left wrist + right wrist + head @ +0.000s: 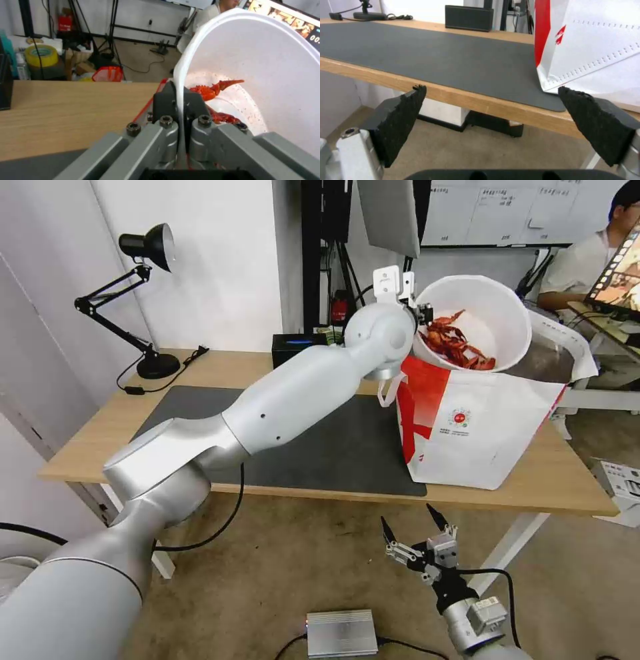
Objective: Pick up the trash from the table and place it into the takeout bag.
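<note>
The trash in view is a white round bowl [490, 307] holding red crayfish shells [457, 345]. It hangs tilted above the open mouth of the takeout bag [480, 430], a white-and-red tote standing on the right part of the table [220, 367]. My left gripper [421, 317] is shut on the bowl's rim. In the left wrist view the rim [181, 82] runs between the fingers, with the shells [213, 91] just inside. My right gripper [410, 523] is held open in front of the table's front edge, near the bag; its pads [401, 120] hold nothing.
A dark grey mat [320, 447] covers the table's middle. A black box [297, 348] and a black desk lamp [143, 293] stand at the back. A silver unit [341, 633] with cables lies on the floor in front.
</note>
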Tool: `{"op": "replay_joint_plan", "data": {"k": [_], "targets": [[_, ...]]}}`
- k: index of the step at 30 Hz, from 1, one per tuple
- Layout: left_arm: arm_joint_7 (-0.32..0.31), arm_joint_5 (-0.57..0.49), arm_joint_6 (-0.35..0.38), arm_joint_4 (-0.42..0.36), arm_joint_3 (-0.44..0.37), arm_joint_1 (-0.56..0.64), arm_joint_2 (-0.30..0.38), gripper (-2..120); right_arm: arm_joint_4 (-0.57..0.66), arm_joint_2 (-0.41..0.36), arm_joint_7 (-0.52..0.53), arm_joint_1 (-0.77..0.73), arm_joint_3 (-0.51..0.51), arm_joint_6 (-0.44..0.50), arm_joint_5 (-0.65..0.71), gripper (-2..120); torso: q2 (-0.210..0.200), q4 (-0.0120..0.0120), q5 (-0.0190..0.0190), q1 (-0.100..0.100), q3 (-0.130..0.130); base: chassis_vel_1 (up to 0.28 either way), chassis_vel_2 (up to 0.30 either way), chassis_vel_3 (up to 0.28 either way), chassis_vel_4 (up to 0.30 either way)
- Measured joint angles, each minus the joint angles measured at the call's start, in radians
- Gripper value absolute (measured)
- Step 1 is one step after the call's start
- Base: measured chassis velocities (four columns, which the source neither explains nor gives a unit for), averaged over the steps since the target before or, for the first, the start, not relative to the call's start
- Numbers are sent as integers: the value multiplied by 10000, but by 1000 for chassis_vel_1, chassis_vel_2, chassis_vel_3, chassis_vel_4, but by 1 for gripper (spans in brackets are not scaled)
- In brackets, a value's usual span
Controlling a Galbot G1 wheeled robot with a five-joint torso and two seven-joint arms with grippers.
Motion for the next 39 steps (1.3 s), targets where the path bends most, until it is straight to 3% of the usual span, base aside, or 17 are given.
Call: {"op": "replay_joint_plan", "data": {"k": [9, 19, 29, 31, 33, 35, 36, 39], "targets": [[31, 41, 16, -229, 116, 93, 64, 1, 0, 0, 0, 1, 0, 0, 0, 100, 0, -1, 0, 0, 0, 0, 0, 0, 0], [80, -201, 510, -673, 205, -33, 354, 36, 1, 0, 0, 0, 0, 0, 0, 100, 0, 0, -1, 0, 0, 0, 0, 0, 0], [198, -224, 341, -1290, 187, -48, 567, 70, 0, 0, 0, 0, 0, 0, 0, 100, 0, -4, 0, 0, -1, 0, 0, 0, 0], [238, -8, 67, -1802, 109, 100, 1017, 81, 1, 0, 0, 0, 0, 0, 0, 100, 0, -3, 0, 1, -1, 0, 0, 0, 0], [263, 106, -49, -2012, 67, 182, 1225, 85, 1, 0, 1, 0, 0, 0, 0, 100, 0, -2, -1, 1, -1, 0, 0, 0, 0], [568, 560, -219, -2578, -50, 476, 1991, 96, 0, 0, 0, 0, 0, 0, 0, 100, 0, 0, -2, 0, -1, 0, 0, 0, 0], [568, 560, -219, -2578, -50, 476, 1991, 96, 0, 0, 0, 0, 0, 0, 0, 100, 0, 0, -2, 0, -1, 0, 0, 0, 0], [1130, 1010, -444, -3146, -278, 1001, 3038, 100, 0, 0, 0, 0, 0, 0, 0, 100, 0, 1, -5, 1, 0, 0, 0, 0, 0]]}}
